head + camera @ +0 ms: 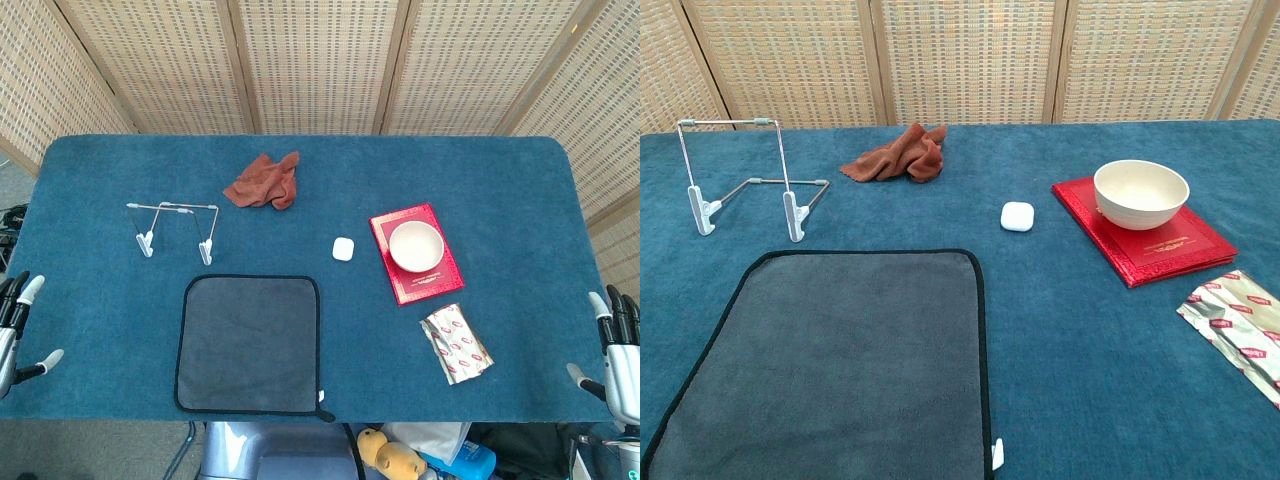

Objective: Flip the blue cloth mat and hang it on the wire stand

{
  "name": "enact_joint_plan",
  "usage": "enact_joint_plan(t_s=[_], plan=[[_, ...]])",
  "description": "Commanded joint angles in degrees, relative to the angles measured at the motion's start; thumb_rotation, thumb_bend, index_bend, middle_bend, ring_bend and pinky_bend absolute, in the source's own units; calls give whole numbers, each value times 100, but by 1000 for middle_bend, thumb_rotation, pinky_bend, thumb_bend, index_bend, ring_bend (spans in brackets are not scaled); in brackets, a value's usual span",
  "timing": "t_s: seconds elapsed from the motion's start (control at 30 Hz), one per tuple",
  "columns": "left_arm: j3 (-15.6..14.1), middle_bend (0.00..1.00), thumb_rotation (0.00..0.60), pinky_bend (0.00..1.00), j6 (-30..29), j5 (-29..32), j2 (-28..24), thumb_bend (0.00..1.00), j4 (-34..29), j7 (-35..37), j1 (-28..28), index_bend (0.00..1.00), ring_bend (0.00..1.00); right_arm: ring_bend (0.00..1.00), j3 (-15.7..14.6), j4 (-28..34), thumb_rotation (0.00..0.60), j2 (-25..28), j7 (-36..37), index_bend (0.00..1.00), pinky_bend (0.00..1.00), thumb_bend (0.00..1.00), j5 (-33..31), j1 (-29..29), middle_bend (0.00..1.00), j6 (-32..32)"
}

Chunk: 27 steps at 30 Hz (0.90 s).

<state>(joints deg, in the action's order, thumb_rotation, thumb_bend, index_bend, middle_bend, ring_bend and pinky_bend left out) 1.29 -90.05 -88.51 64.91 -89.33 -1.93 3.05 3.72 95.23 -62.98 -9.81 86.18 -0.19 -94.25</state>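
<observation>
Hands sit at the two near corners of the desk, seen only from the head camera. The left hand (15, 325) hangs just off the desk's left edge, fingers spread apart and grasping nothing. The right hand (618, 350) hangs just off the right edge near the front corner, fingers likewise spread and released, holding nothing. Neither hand touches anything on the desk (520, 190), which is covered in a deep blue carpet-like surface.

Between the hands, at the front edge and left of centre, the cloth mat (249, 343) lies flat. Its upward face looks dark grey, with a black border and a small white tag at its front right corner.

Just behind the mat's left half stands the wire stand (175, 227), a thin metal frame on white feet, upright and apart from the mat.

Behind the stand, toward the back edge, a rust-red rag (265, 182) lies crumpled. Right of centre sits a small white case (343, 248). Beside it, a red book (432, 280) carries a cream bowl (415, 245). Nearer the front right, a silver and red foil packet (456, 343) lies flat.
</observation>
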Motion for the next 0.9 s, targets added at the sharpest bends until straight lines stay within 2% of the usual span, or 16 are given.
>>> enact_joint_plan(t_s=[0.03,0.27,0.33,0.43,0.53,0.63,0.77,0.9], plan=[[2,0,600,0,20,5,5,131,9,-3,5,0,0,0,-2,12,600,9,18,0,0,0,17,-10,0,6],[3,0,600,0,169,-83,55,133,90,30,120,0,0,0,5,37,600,29,68,0,0,0,51,-24,0,27],[-21,0,600,0,429,-383,185,137,422,51,400,0,0,0,36,68,600,47,106,0,0,0,14,-28,0,32],[-195,0,600,0,941,-1012,381,150,1123,341,937,0,0,0,43,133,600,86,156,0,0,0,-44,-17,0,123],[-403,0,600,0,1071,-1748,704,177,2036,909,1425,0,0,0,70,190,600,99,90,0,0,0,-74,-18,0,125],[-611,0,600,0,1069,-2224,1162,220,3062,1492,1779,16,0,0,92,233,600,92,14,0,0,0,-84,-26,0,103],[-773,0,600,0,700,-2633,2067,243,4644,2136,2128,183,0,0,129,251,600,71,-54,0,0,0,-158,-12,0,151],[-935,0,600,0,363,-2814,2648,254,5711,2543,2274,299,0,0,157,264,600,65,-43,0,0,0,-267,9,0,248]])
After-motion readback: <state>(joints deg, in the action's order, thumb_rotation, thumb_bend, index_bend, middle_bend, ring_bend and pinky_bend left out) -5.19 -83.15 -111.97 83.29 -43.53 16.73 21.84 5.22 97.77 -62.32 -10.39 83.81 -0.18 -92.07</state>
